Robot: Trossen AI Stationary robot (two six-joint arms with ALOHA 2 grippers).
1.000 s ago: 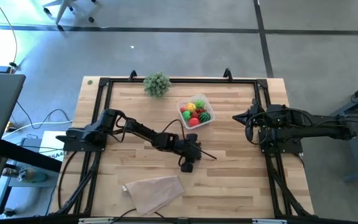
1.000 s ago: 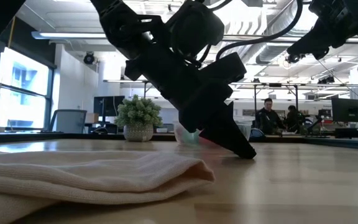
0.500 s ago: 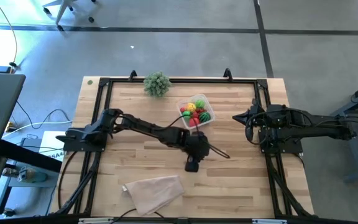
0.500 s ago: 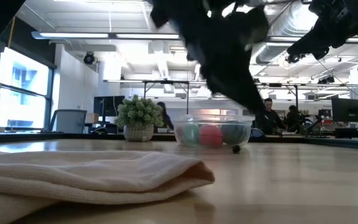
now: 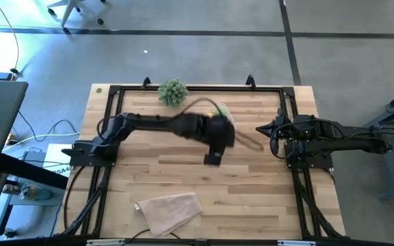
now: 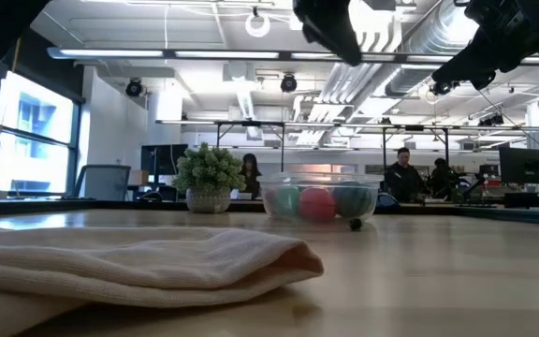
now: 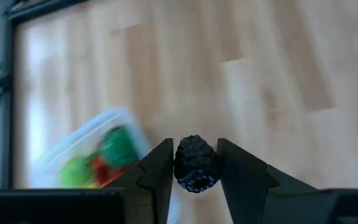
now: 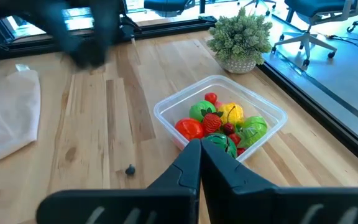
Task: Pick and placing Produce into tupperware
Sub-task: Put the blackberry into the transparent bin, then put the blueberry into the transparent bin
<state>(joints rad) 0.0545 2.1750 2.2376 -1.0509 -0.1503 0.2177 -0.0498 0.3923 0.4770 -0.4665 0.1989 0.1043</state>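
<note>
The clear tupperware point(image 8: 219, 121) stands on the table's far middle and holds several red, green and yellow produce pieces. In the high view my left arm covers most of it point(image 5: 221, 111). My left gripper point(image 7: 196, 163) is shut on a small dark berry point(image 7: 196, 164). It is raised well above the table, just to the right and near side of the tupperware point(image 5: 250, 143). Another tiny dark piece point(image 8: 130, 170) lies on the table in front of the tupperware point(image 6: 355, 224). My right gripper point(image 8: 199, 152) waits shut and empty at the right edge point(image 5: 264, 130). My left gripper pinches the dark berry by its two opposite sides point(image 7: 180, 163) between its two fingers, at their free ends. The fingers come from the table's left, slanting down toward the right. The berry is lifted clear of the table.
A beige cloth point(image 5: 169, 208) lies at the near middle of the table. It fills the low view's foreground point(image 6: 138, 262). A bushy green plant ball point(image 5: 172, 91) stands at the far edge, left of the tupperware. A black frame point(image 5: 289, 109) runs round the table. People sit in the room beyond.
My left gripper has lifted off the table with the dark berry. It has risen high and swung toward the far edge, ending beside the tupperware. It is still shut on the berry. The tiny dark piece on the table has stayed put.
</note>
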